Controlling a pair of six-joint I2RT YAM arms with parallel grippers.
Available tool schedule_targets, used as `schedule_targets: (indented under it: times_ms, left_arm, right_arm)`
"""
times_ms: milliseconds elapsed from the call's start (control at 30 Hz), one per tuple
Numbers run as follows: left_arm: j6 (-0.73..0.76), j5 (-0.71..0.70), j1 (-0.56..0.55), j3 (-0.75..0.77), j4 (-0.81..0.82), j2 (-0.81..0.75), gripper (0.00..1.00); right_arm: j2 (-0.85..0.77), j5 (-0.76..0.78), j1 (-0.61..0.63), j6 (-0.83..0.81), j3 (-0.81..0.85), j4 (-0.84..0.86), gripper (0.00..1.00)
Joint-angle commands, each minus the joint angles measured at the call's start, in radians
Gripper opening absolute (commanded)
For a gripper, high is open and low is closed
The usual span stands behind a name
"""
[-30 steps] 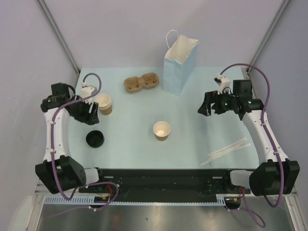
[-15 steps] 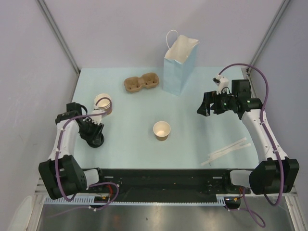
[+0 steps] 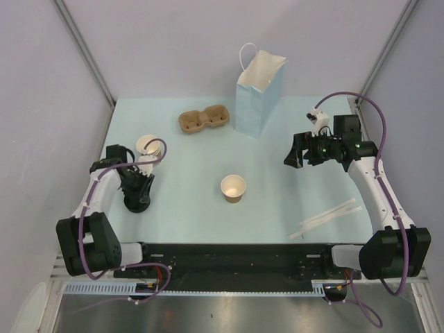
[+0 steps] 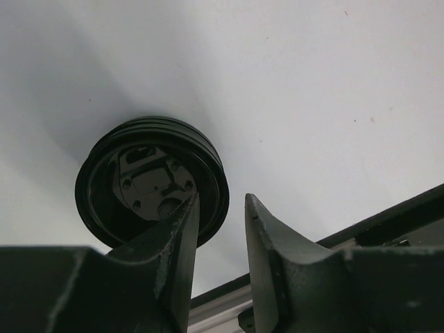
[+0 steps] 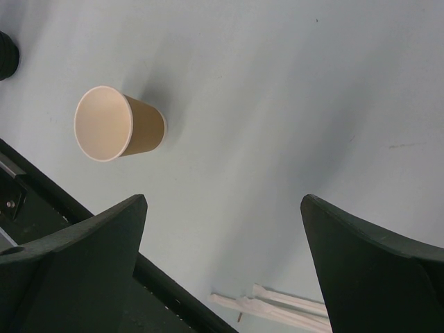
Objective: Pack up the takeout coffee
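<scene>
pale blue table point(image 3: 187, 166), matte, with a black rail point(image 3: 243, 253) along the near edge; plain grey-lilac walls point(image 3: 173, 41), and a metal post point(image 3: 83, 48) slanting up at far left. left gripper point(image 4: 220, 201) is down at the black lid point(image 4: 149, 177), jaws narrowed astride its rim, one finger over the inside and one outside; cannot tell whether they pinch it. behind it is a stack of cups point(image 3: 148, 147). further right: cup carrier point(image 3: 204, 119) near the back, lidless cup point(image 3: 233, 187) mid-table, blue bag point(image 3: 259, 94) upright and open-topped. right gripper point(image 5: 223, 201) hangs wide apart, holding nothing. pale sticks point(image 3: 329, 216) lie near the front right. second post point(image 3: 390, 48) at far right. takeout coffee: cannot tell where it is, no lidded cup shows.
</scene>
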Motion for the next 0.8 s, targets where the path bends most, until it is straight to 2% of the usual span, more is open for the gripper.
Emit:
schedule_targets:
  times_ms: [0,433,633,767]
  left_arm:
    - [-0.038,-0.004,-0.014,-0.01,0.043,0.016,0.39]
    - [-0.052,-0.02,-0.025,-0.05,0.08,0.052,0.35]
    - [-0.06,-0.04,-0.025,-0.055,0.091,0.052,0.21]
    - [-0.054,-0.053,-0.025,-0.052,0.086,0.039,0.03]
  right_arm:
    - [0.005,-0.005,0.005,-0.016,0.045,0.001,1.0]
    - [0.014,-0.008,0.002,-0.013,0.045,0.001,1.0]
    - [0.02,-0.008,0.0,-0.013,0.046,0.003,1.0]
    - [0.022,-0.011,0.0,-0.013,0.046,0.003,1.0]
